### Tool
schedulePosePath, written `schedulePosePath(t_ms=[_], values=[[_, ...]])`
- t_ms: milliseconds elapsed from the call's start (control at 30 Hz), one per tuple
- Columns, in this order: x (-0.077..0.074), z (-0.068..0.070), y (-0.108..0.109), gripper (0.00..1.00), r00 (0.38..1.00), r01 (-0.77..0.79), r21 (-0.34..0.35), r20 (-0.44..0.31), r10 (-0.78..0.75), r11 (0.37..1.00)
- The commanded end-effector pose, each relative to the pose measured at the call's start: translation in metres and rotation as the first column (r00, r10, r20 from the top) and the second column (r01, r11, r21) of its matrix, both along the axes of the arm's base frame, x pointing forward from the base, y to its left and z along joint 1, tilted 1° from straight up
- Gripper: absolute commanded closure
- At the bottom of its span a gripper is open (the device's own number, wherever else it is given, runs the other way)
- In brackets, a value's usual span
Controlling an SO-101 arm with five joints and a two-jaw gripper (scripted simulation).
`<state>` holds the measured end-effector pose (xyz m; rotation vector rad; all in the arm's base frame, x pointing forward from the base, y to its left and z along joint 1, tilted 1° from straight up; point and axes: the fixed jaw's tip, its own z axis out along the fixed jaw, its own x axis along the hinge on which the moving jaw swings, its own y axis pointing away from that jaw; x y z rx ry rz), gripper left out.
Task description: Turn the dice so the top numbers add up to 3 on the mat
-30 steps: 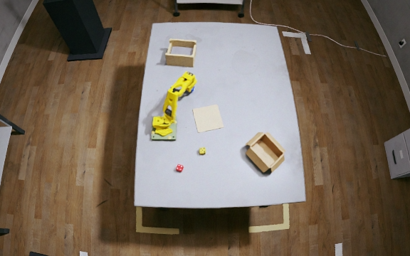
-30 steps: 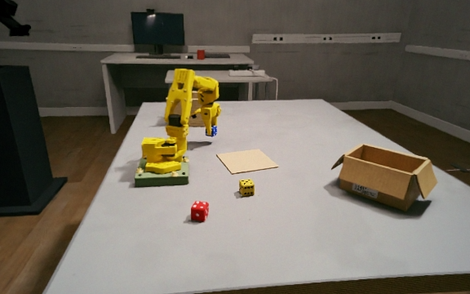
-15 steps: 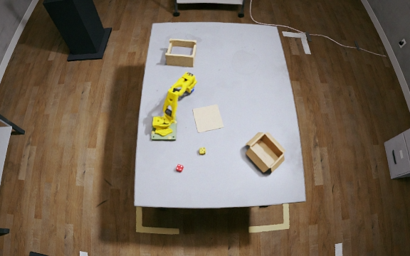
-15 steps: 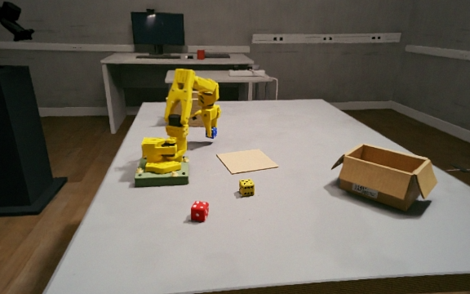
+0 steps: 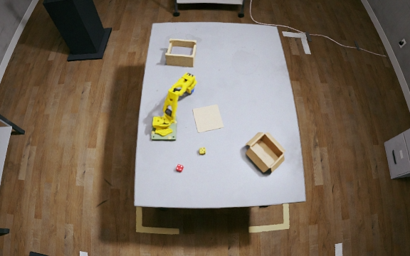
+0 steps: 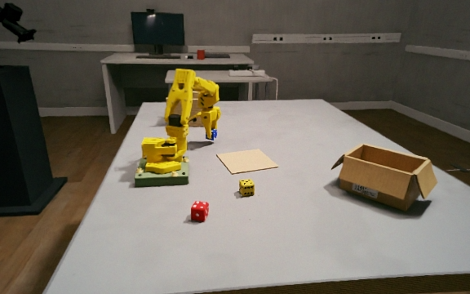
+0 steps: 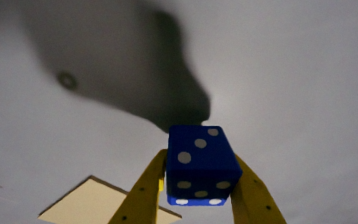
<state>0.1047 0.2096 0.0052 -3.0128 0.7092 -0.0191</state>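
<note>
My gripper [image 6: 211, 131] [image 7: 200, 167] is shut on the blue die [image 5: 193, 91] [image 6: 213, 135] [image 7: 200, 150] and holds it a little above the table, beyond the mat in the exterior view. In the wrist view one die face shows three pips; the face below it shows several. The square beige mat [image 5: 208, 118] [image 6: 247, 161] [image 7: 87, 202] bears no die. The yellow die [image 5: 202, 151] [image 6: 246, 188] lies flat off the mat, several pips on top. The red die [image 5: 179, 168] [image 6: 199, 211] lies flat farther off, several pips on top and one pip on its front face.
An open cardboard box [image 5: 265, 153] [image 6: 382, 175] stands right of the dice. A wooden frame [image 5: 180, 60] stands at the back left, beyond the arm. The arm's green base [image 5: 164, 137] [image 6: 161, 180] is left of the mat.
</note>
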Motion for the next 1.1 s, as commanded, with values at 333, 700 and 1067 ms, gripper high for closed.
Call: schedulePosePath(t_ms=[333, 700, 1067], values=[[-0.001, -0.01, -0.004, 1.0, 1.0, -0.004, -0.021, -0.012, 0.003, 1.0], [-0.001, -0.012, -0.004, 1.0, 1.0, -0.004, -0.021, -0.012, 0.003, 1.0], [0.0, -0.018, -0.004, 1.0, 1.0, -0.004, -0.021, -0.012, 0.003, 1.0]])
